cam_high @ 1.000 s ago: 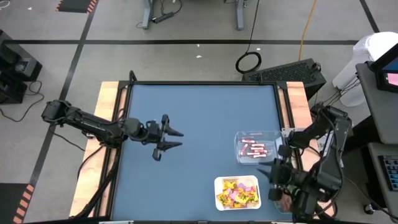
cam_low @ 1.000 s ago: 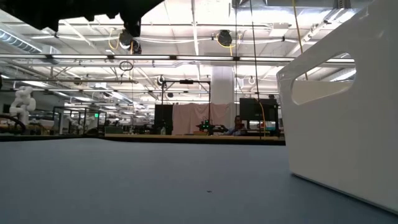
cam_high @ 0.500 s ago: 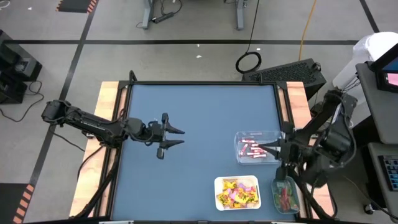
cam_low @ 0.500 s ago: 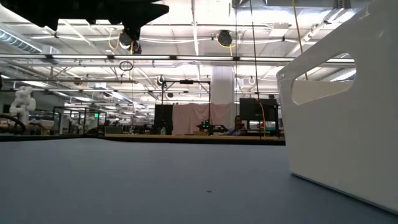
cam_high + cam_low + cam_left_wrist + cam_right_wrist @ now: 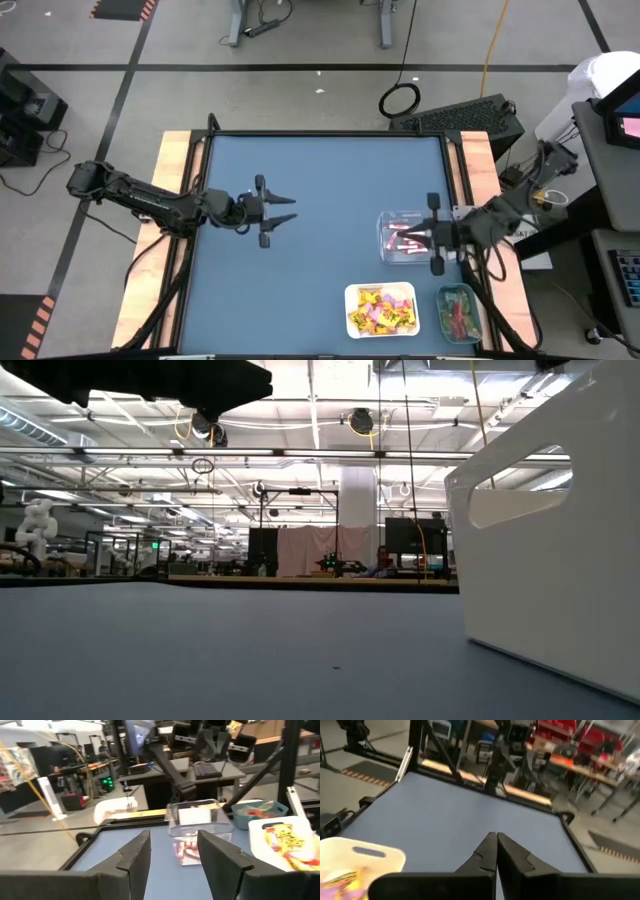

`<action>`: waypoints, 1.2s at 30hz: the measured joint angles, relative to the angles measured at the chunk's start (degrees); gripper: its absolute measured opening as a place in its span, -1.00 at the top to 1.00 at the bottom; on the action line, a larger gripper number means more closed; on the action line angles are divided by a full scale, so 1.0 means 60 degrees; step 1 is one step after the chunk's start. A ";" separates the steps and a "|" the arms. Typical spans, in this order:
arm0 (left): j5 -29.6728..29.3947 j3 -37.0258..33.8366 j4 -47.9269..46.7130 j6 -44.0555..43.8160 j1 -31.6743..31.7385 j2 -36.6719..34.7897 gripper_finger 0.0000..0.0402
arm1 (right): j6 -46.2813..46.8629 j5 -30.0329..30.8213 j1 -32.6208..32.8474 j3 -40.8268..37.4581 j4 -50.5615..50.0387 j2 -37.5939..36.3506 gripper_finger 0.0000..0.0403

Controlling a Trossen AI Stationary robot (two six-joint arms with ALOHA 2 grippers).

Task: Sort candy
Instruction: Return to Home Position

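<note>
Left gripper (image 5: 288, 208) hangs left of centre over the blue worktop (image 5: 320, 170), fingers well apart, empty. Right gripper (image 5: 496, 837), fingers pressed together and holding nothing, hovers at the clear tray (image 5: 388, 222) at right. Candy: pink-red sticks (image 5: 404, 240) in that tray, yellow packets (image 5: 380, 310) in the white tray (image 5: 352, 296) at lower right, more in the teal bin (image 5: 459, 289) beside it. Cabled workshop floor surrounds. In the low view, the white tray's wall hides its contents.

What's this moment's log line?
left gripper open, over table | right gripper shut, above clear tray of pink-red sticks | yellow packets in white tray | gummies in teal bin
</note>
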 joint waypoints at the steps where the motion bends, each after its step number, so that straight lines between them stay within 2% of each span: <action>1: -0.0058 0.0000 0.0000 0.0017 0.0030 0.0000 0.16 | -0.0355 -0.0270 -0.0257 -0.0350 0.0576 -0.0157 1.00; 7: -0.0043 0.0000 -0.0063 -0.0013 0.0390 0.0000 0.16 | -0.2030 -0.1804 -0.1870 -0.1896 0.3040 -0.0620 1.00; 11: 0.0925 -0.0279 0.0631 -0.0085 0.0839 -0.0011 0.19 | -0.2154 -0.2959 -0.2886 -0.2392 0.3633 -0.0618 1.00; 14: 0.1566 -0.0670 0.1091 -0.0129 0.1153 -0.0004 0.28 | -0.2186 -0.4143 -0.3499 -0.2601 0.3865 -0.0618 1.00; 18: 0.1652 -0.0858 0.1076 -0.0308 0.1391 -0.0001 0.47 | -0.2135 -0.5056 -0.4055 -0.2992 0.4399 -0.0614 1.00; 25: 0.1884 -0.1288 0.0935 -0.0346 0.1420 0.0000 0.94 | -0.1695 -0.5119 -0.4413 -0.4067 0.5480 -0.0614 1.00; 30: 0.1848 -0.1461 0.0980 -0.0554 0.1420 0.0000 0.96 | -0.1578 -0.5128 -0.4413 -0.4628 0.6016 -0.0614 1.00; 36: 0.1868 -0.1460 0.0981 -0.0335 0.1420 -0.0003 0.98 | -0.1575 -0.5124 -0.4413 -0.4693 0.5966 -0.0614 1.00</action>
